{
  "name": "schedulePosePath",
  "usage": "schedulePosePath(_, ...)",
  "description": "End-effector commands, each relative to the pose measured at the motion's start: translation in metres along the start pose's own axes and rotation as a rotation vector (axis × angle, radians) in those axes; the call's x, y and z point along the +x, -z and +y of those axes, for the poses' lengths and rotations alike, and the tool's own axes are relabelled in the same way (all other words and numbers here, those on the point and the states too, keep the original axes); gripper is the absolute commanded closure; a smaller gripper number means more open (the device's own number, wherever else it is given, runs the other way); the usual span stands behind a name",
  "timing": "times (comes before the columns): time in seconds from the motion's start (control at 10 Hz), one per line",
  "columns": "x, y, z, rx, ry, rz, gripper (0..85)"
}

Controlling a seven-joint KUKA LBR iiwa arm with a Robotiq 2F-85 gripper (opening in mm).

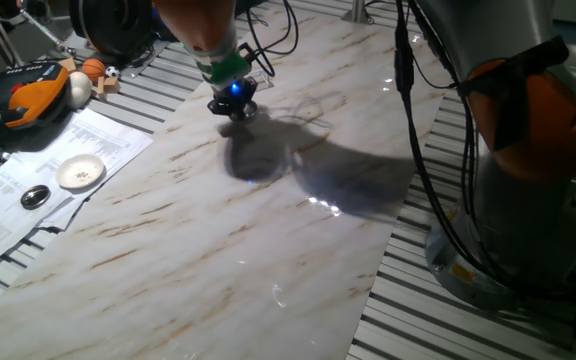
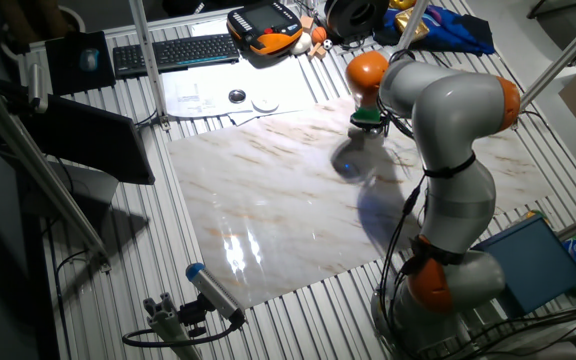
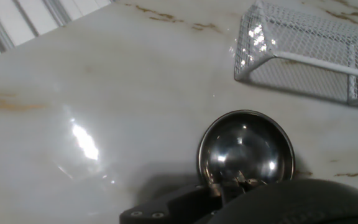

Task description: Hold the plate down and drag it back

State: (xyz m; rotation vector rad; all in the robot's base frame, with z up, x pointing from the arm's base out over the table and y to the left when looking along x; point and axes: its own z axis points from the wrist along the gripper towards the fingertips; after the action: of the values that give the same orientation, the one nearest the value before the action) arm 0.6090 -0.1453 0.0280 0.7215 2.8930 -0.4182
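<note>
**Plainly: a light, slick dish to be pinned from above**

Nearest in the hand view, the gripper (image 3: 241, 193): dark body filling the lower edge, fingertips closed. Just beyond and beneath, the plate (image 3: 246, 149), lying flat on the marble table (image 3: 104, 93), its near rim touching or tucked under the hand. Probably light, stiff, thin metal; polished, hence slippery on smooth stone. Best pressed straight down in the bowl's centre, not on the raised rim, lest it tip or skate away. Farther off, well apart, a white wire-mesh basket (image 3: 303, 50).
</note>
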Motion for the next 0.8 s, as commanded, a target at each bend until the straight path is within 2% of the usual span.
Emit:
schedulePosePath(0.0,0.0000,0.0001,-0.0001,-0.004,0.033,0.002,85.0)
schedulePosePath(0.4,0.0000,0.0001,-0.0001,-0.087,0.168,0.023,85.0)
schedulePosePath(0.5,0.0000,0.0001,-0.0001,-0.101,0.190,0.037,85.0)
schedulePosePath(0.7,0.0000,0.0001,-0.0001,-0.116,0.240,0.037,85.0)
